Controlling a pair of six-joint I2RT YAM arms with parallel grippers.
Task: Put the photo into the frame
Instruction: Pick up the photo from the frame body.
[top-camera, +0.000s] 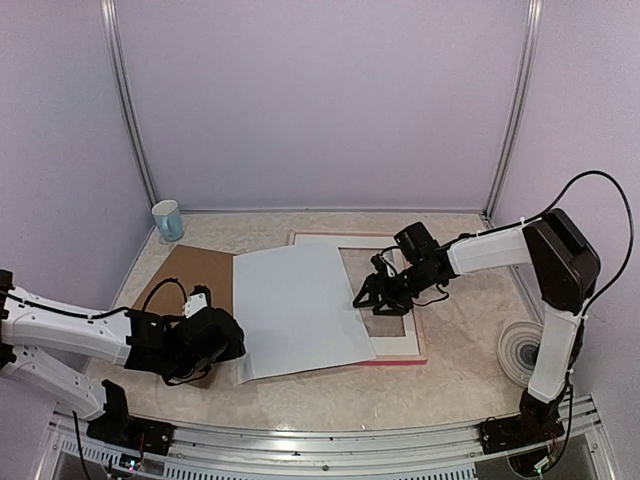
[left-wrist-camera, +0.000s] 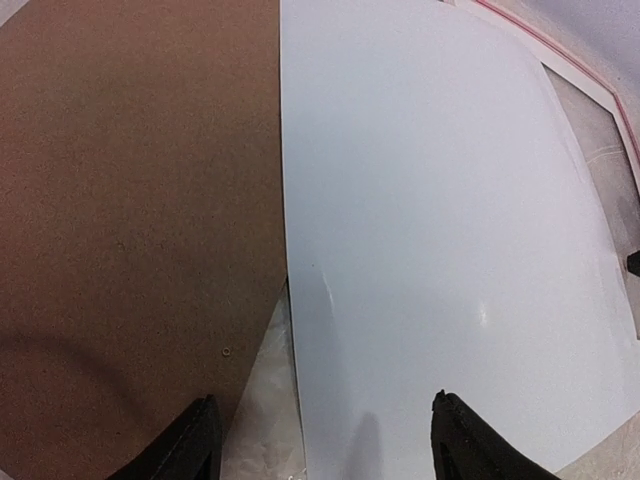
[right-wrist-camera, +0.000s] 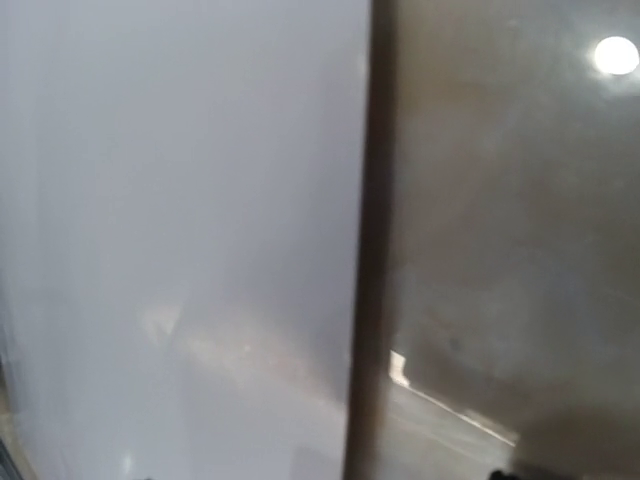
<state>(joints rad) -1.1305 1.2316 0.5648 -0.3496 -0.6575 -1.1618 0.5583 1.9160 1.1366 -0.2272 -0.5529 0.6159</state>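
**Tabletop inventory, left to right**

1. Left gripper: at 8 o'clock on the table. Its jaws are spread wide with nothing between them, and they straddle the photo's near left edge.
2. Blue mug: upright in the 10 o'clock corner, well apart from everything else.
3. Brown backing board: flat, at 9 o'clock of the photo, with its right edge meeting the photo's left edge.
4. Photo: at table centre, white back up. Its right part lies over the left side of the frame.
5. Right gripper: low at the photo's 3 o'clock edge, fingers apart and gripping nothing visible.
6. Frame: flat, at 3 o'clock of the photo, with a pink rail showing along its near side.
7. White mat: lies within the frame.
8. Ringed round disc: at 4 o'clock, beside the right arm.
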